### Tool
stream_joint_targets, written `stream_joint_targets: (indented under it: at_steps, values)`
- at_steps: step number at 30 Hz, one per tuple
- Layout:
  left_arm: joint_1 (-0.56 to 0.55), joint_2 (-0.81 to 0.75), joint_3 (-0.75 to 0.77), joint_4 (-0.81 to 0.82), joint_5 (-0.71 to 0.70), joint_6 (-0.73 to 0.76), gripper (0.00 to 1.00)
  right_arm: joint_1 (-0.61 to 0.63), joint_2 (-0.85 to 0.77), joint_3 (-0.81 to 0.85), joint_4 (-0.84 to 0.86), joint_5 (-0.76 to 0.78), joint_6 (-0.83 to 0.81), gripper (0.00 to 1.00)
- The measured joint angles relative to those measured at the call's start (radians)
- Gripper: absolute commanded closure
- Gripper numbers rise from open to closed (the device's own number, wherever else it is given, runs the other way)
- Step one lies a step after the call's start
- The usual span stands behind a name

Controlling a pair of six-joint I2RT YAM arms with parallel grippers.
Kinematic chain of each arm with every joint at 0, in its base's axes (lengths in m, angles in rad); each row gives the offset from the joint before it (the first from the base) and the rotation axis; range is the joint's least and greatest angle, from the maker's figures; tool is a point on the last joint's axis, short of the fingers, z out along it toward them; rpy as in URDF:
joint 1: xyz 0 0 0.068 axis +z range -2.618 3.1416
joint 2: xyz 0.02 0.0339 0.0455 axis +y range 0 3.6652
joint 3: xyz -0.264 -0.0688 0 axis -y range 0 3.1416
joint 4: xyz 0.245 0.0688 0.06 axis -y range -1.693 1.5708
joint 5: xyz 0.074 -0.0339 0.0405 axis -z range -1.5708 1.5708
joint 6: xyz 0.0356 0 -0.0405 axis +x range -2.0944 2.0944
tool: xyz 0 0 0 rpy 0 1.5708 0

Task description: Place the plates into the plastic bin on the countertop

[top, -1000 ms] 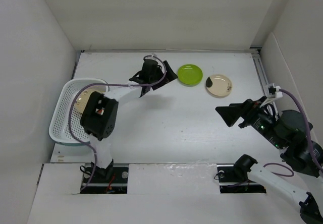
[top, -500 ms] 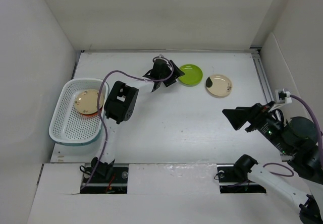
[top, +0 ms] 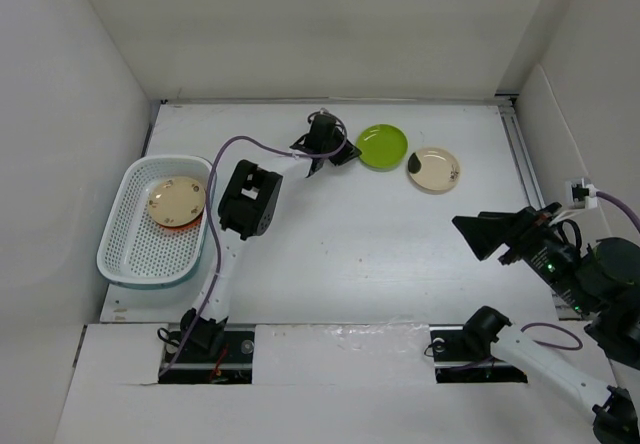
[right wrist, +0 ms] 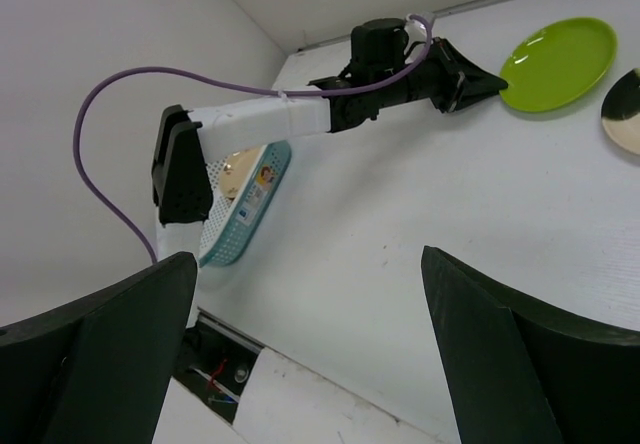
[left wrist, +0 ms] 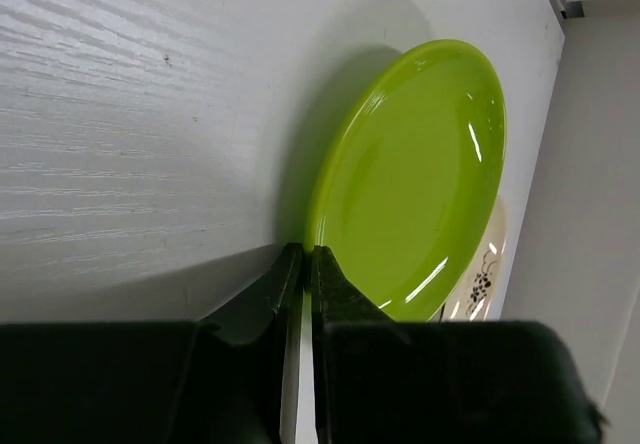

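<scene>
The lime green plate (top: 383,147) lies at the back of the countertop (top: 350,244). My left gripper (top: 348,154) is shut on its left rim; in the left wrist view the two black fingers (left wrist: 335,294) pinch the plate (left wrist: 410,184) at its near edge (left wrist: 305,252). A beige plate with dark markings (top: 436,169) lies just right of it. The plastic bin (top: 125,254) stands at the left and holds a beige plate (top: 177,202) on top of an orange one (top: 180,227). My right gripper (top: 480,236) hangs open over the right side, holding nothing (right wrist: 310,344).
White walls close in the countertop at the left, back and right. A metal rail (top: 520,149) runs along the right edge. The left arm's purple cable (top: 250,142) loops above the surface between bin and plates.
My left arm moved down and slightly right to the lime green plate and its jaws closed on the rim; the plate shifted slightly right. My right arm drew back toward the near right.
</scene>
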Motion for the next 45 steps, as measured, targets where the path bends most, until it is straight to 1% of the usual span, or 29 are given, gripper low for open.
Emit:
stream_joint_targets:
  at_steps: [3,8,11,15,17,19,22,23,25,27,29,31,33,34,37,40,41,43,45]
  values:
    - [0.0,-0.013,-0.011,-0.009,-0.02,0.013,1.0,0.0,0.001,0.002,-0.002,0.01,-0.002,0.0]
    - [0.002,-0.145,-0.131,-0.068,-0.062,0.061,1.0,0.0,0.02,-0.021,0.01,0.015,-0.002,0.0]
    - [0.014,-0.272,-0.211,-0.098,-0.089,0.094,1.0,0.0,0.039,-0.046,0.017,0.016,-0.002,0.0]
    - [0.063,-0.54,-0.364,-0.138,-0.122,0.132,1.0,0.0,0.066,-0.092,0.063,0.015,-0.002,0.0]
    - [0.109,-0.679,-0.43,-0.154,-0.136,0.144,1.0,0.0,0.089,-0.126,0.095,0.017,0.001,0.0]
    - [0.18,-0.834,-0.512,-0.164,-0.149,0.148,1.0,0.0,0.127,-0.164,0.132,0.024,0.014,0.0]
    - [0.331,-1.049,-0.657,-0.18,-0.161,0.153,1.0,-0.014,0.219,-0.224,0.198,0.045,0.042,0.0]
    - [0.402,-1.108,-0.701,-0.196,-0.158,0.156,1.0,-0.029,0.246,-0.245,0.222,0.047,0.05,0.0]
    - [0.531,-1.196,-0.783,-0.22,-0.146,0.169,1.0,-0.09,0.297,-0.298,0.285,0.043,0.068,0.0]
    - [0.675,-1.261,-0.868,-0.255,-0.134,0.183,1.0,-0.184,0.329,-0.357,0.341,0.011,0.077,0.0]
    - [0.803,-1.31,-0.959,-0.293,-0.121,0.204,1.0,-0.312,0.356,-0.418,0.42,-0.048,0.093,0.03]
    - [0.917,-1.339,-1.038,-0.327,-0.105,0.226,1.0,-0.453,0.399,-0.468,0.509,-0.155,0.105,0.04]
    - [1.002,-1.345,-1.086,-0.367,-0.096,0.25,1.0,-0.541,0.448,-0.504,0.596,-0.237,0.121,0.04]
    - [1.028,-1.345,-1.103,-0.378,-0.097,0.259,1.0,-0.59,0.488,-0.524,0.623,-0.257,0.126,0.04]
    - [1.078,-1.359,-1.15,-0.397,-0.093,0.29,1.0,-0.676,0.565,-0.546,0.678,-0.297,0.131,0.03]
    - [1.085,-1.359,-1.162,-0.397,-0.085,0.3,1.0,-0.809,0.649,-0.553,0.769,-0.348,0.152,0.03]
    - [1.085,-1.353,-1.162,-0.394,-0.082,0.301,1.0,-0.846,0.687,-0.552,0.802,-0.356,0.158,0.05]
    - [1.085,-1.338,-1.162,-0.384,-0.079,0.301,1.0,-0.885,0.782,-0.539,0.846,-0.371,0.167,0.06]
    - [1.085,-1.321,-1.162,-0.378,-0.077,0.301,0.99,-0.89,0.907,-0.508,0.874,-0.388,0.174,0.06]
